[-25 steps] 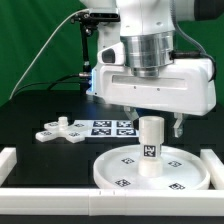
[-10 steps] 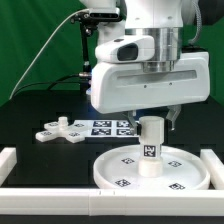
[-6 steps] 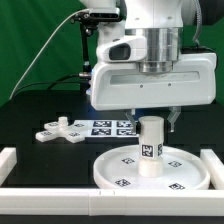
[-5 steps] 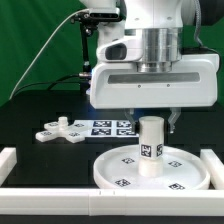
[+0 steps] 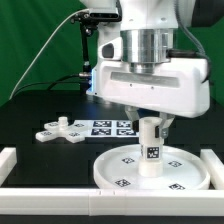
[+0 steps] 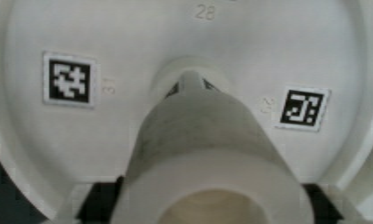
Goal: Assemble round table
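The white cylindrical leg [image 5: 150, 150] stands upright in the middle of the round rimmed disc [image 5: 105, 170]. My gripper [image 5: 150, 122] has come down over the leg's top, one finger on each side, and leaves that top in view. In the wrist view the leg [image 6: 209, 140] fills the gap between the black pads [image 6: 105, 197], which lie against both its sides, with the tagged disc [image 6: 201, 40] beneath. My gripper [image 6: 209, 200] is shut on the leg. The small cross-shaped base [image 5: 60, 130] lies on the black table at the exterior view's left, apart from the disc.
The marker board [image 5: 108, 127] lies behind the disc, next to the cross-shaped base. White border rails run along the front [image 5: 100, 205] and at both sides [image 5: 10, 158]. A green backdrop and cables stand behind the table.
The hand turned about its vertical axis above the leg. Its fingers now clasp the leg's top, which was free before. The leg's tag has shifted slightly right.
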Available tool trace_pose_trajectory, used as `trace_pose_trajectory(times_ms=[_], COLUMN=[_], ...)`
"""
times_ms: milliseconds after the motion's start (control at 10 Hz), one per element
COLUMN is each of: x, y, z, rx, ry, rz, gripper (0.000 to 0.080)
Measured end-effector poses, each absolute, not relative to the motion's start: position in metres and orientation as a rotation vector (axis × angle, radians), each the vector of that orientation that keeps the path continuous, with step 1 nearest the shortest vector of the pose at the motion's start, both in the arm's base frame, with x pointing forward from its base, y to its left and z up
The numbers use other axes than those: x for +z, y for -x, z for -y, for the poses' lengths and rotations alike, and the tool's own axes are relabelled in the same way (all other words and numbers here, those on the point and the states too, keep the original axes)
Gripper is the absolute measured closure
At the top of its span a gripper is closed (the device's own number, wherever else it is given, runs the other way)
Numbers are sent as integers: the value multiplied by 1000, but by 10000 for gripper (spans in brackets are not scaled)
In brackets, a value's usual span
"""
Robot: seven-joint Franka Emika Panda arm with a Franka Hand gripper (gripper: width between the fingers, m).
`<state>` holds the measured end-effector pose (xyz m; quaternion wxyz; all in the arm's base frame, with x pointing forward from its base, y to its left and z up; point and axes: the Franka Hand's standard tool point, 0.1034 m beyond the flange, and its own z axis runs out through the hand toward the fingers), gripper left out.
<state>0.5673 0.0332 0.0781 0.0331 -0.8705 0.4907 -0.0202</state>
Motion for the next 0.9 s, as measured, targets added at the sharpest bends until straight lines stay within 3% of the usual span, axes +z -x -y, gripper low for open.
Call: trace_pose_trajectory(times_ms=[300,400,500,600,900], x=[78,78,79,80,80], y=[-567,-567,-568,-569,-569], z=[-32,-32,-35,-38,-38], rx=[-56,-61,-76,-89,-101], ry=[2630,2682,2803,2918,2998], rz=[-1580,-1498,-1290,-1044,-800], gripper=[386,226,226,163,153])
